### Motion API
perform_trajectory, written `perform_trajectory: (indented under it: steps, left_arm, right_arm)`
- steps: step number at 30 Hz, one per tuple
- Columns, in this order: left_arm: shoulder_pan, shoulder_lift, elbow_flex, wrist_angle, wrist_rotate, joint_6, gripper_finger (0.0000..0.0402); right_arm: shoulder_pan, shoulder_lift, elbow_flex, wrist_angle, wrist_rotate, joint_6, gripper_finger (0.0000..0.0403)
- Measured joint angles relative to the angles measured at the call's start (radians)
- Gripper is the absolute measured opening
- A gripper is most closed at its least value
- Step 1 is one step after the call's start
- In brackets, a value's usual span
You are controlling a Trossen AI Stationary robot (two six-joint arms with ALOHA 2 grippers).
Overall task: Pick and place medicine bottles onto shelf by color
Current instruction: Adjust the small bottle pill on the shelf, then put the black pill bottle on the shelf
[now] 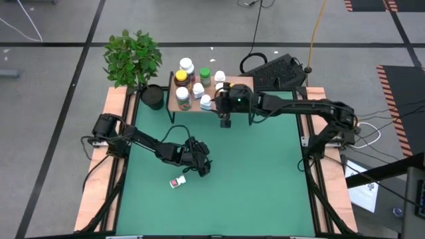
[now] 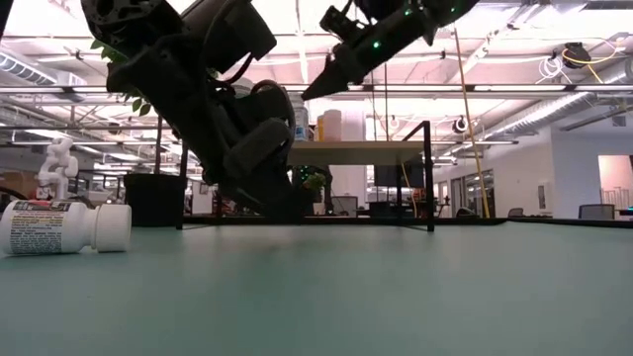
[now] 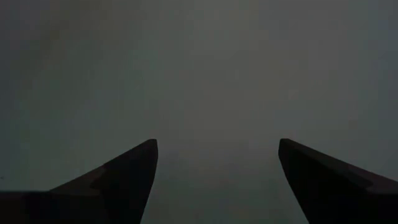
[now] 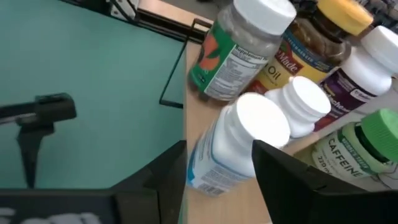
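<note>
We see a small white plastic pill bottle with a white cap and a red-edged label (image 1: 176, 182) lying on its side on the green bench (image 1: 265, 172), well apart from the others. In the low view its long axis runs level with the bench top and its cap points toward the left arm. The left tool (image 1: 201, 167) sits low over the bench just beside this bottle, its two dark fingers (image 3: 118, 180) spread wide with only bare green surface between them; it holds nothing.

The small low shelf with a light wood top and thin black legs (image 1: 234, 82) stands at the far edge of the bench, next to a black plant pot (image 1: 153, 97) with a leafy green plant (image 1: 131, 56). On it stand the other bottles, all upright: a dark amber one with a yellow cap (image 4: 320, 34), a clear one with a white cap and an orange-and-green label (image 4: 233, 53), a green-capped one (image 4: 364, 146), a purple-labelled white-capped one (image 4: 364, 68) and at least four plain white ones.

The right tool (image 1: 226, 119) hovers at the shelf's near edge. Its fingers (image 4: 298, 180) are partly open, with the nearest white bottle (image 4: 233, 146) showing between them, but we cannot tell whether they touch it.
</note>
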Motion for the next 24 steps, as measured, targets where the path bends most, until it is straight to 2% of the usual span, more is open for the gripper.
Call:
perform_trajectory:
  steps: [7,15,19,22,24]
  left_arm:
    - [0.006,0.000,0.000,0.006,0.000,0.008,0.0337]
    - [0.005,-0.010,0.000,-0.016,0.000,0.007,0.0337]
    - [-0.011,-0.110,0.000,-0.180,-0.012,-0.037,0.0337]
    - [-0.056,-0.222,0.000,-0.370,-0.012,-0.147,0.0337]
    - [-0.109,-0.289,0.001,-0.469,0.028,-0.240,0.0337]
  right_arm:
    - [-0.011,0.058,0.000,0.093,-0.001,-0.059,0.0169]
    - [-0.023,0.020,0.000,0.073,0.003,-0.066,0.0169]
    - [0.010,-0.073,0.001,-0.017,0.002,-0.051,0.0169]
    - [0.055,-0.135,0.000,-0.148,-0.013,0.018,0.0169]
    - [0.088,-0.172,-0.016,-0.208,-0.053,0.084,0.0169]
